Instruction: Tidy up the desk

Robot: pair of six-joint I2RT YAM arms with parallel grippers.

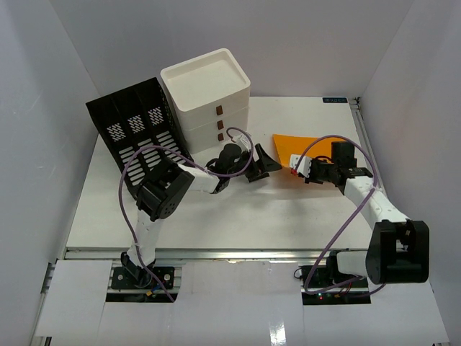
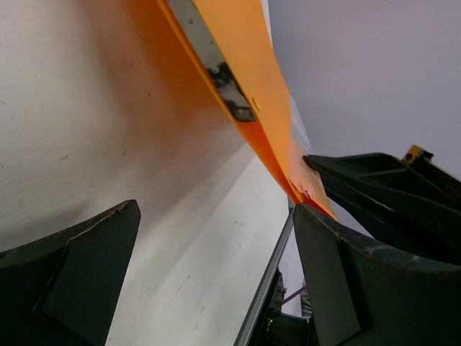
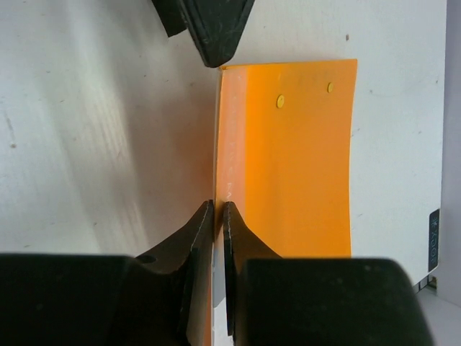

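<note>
No text, brand, number or sign is legible in any view.

One printed item is present: a small dark label [image 1: 335, 100] fixed flat on the desk [image 1: 288, 216] at its far right corner, just inside the far edge. In the top view it appears as a narrow dark strip with light characters, and the print is too small to read. In the right wrist view a dark label [image 3: 433, 231] with light characters lies at the desk edge on the right side of the frame. Its print is likewise too small and blurred to read, and it cannot be confirmed as the same item.
</note>
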